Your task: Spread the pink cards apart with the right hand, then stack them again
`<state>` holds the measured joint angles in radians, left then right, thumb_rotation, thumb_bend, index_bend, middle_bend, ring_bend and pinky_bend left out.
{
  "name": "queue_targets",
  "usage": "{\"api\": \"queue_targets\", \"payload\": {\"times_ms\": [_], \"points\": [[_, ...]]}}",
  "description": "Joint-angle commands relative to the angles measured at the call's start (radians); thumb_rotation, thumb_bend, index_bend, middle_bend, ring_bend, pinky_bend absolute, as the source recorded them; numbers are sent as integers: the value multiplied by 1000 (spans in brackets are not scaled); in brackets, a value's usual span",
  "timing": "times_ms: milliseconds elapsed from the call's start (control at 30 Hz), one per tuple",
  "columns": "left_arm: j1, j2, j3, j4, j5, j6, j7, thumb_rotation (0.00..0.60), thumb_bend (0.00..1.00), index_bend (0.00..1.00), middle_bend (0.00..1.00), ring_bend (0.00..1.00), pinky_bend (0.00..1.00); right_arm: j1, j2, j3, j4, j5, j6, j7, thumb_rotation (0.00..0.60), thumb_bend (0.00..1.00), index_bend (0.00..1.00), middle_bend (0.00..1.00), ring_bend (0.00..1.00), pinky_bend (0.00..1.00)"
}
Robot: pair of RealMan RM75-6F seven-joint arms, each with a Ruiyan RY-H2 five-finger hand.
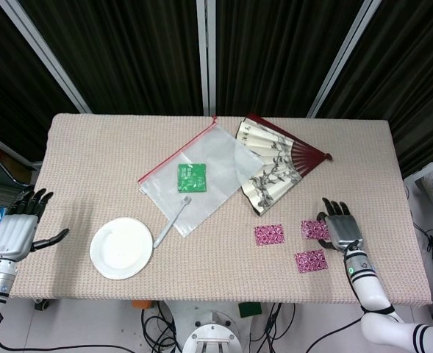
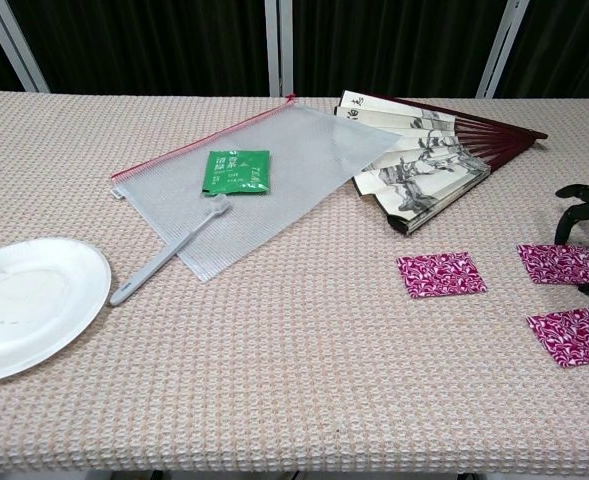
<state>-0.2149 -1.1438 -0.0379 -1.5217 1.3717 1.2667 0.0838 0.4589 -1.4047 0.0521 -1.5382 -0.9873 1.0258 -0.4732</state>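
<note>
Three pink patterned cards lie apart, flat on the table at the front right: one on the left point(image 1: 269, 234) point(image 2: 440, 273), one further right point(image 1: 314, 229) point(image 2: 561, 263), one nearest the front edge point(image 1: 311, 260) point(image 2: 573, 335). My right hand point(image 1: 340, 229) point(image 2: 586, 215) is down at table level with fingers spread at the right edge of the further-right card, holding nothing; whether it touches the card is unclear. My left hand point(image 1: 16, 229) rests open off the table's left edge, far from the cards.
A folding fan point(image 1: 275, 163) lies behind the cards. A green packet lies on a clear zip pouch point(image 1: 198, 176), with a grey spoon point(image 1: 171, 221) beside a white paper plate point(image 1: 120, 248) at the front left.
</note>
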Motion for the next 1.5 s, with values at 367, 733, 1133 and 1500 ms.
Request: {"api": "queue_targets", "payload": {"times_ms": [367,733,1133,1500], "points": [[0,2,0,-4,0,0,0,0,49,0,0,0,150,-7,30,12,-45,-56,31,47,600,578,460,0,0,0],[4,0,1,1,-4,0,-6,0,50,0,0,0,150,69,45,32,-123,-115,-49,46,600,538,461,2,0,0],[6,3,2,10,-12,-9,-18,0,49,0,0,0,150,129,-12,21,-137,-73,-80,-33,600,517,461,11,0,0],[6,-2,7,20,0,-10,-30,0,50,0,0,0,150,123,-51,11,-141,-36,-39,-47,600,531,461,19,0,0]]}}
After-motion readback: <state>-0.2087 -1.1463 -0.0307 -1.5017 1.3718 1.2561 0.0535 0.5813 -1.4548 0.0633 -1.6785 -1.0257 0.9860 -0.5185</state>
